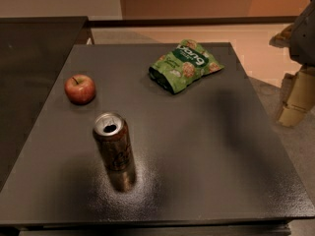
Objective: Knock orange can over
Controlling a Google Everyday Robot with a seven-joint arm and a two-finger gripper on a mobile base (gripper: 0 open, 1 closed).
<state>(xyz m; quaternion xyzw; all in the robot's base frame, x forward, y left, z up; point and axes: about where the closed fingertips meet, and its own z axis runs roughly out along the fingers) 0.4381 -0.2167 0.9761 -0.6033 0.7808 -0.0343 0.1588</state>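
Note:
The orange can (114, 149) stands upright on the dark table (206, 146), left of the middle and near the front. It has a brownish-orange body with dark markings and a silver top with an open tab hole. My gripper (295, 102) hangs at the right edge of the view, beyond the table's right side, far to the right of the can and not touching anything.
A red apple (80, 89) sits behind and left of the can. A green snack bag (184, 65) lies at the back middle of the table. A second dark surface (34, 58) adjoins on the left. Floor shows to the right.

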